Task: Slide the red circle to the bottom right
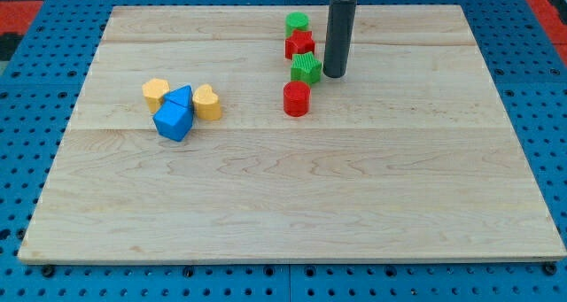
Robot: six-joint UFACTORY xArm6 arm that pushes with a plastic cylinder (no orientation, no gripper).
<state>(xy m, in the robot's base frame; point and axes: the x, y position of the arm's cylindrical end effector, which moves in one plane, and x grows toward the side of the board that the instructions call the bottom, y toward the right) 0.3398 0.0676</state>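
Observation:
The red circle stands on the wooden board, a little above the middle. My tip is just up and to the right of it, close beside the green star on that block's right. Above the green star sit a red star and a green circle, so these blocks form a short column running toward the view's top. The tip does not touch the red circle.
At the view's left is a cluster: a yellow hexagon, a yellow heart-like block, a blue triangle-like block and a blue cube-like block. Blue pegboard surrounds the board.

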